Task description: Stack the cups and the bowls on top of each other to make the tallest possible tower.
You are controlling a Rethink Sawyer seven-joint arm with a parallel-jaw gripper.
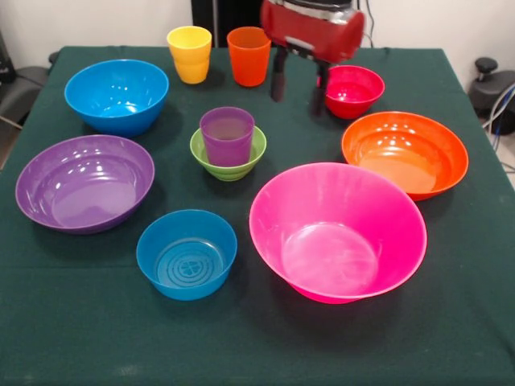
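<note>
Only the purple cup [227, 135] sat nested in the green bowl [228, 157]; the open, empty end effector [299, 80] hovered beside the red bowl [353, 90].

Single front view, elevated, angled down across the green-clothed table [72, 338]; moderately near, arm [310, 28] entering at twelve o'clock.

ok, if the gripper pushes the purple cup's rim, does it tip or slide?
Probably tips: the purple cup is tall and narrow, seated only in the shallow green bowl. The glossy plastic looks slick, and the small bowl may slide with it.
</note>
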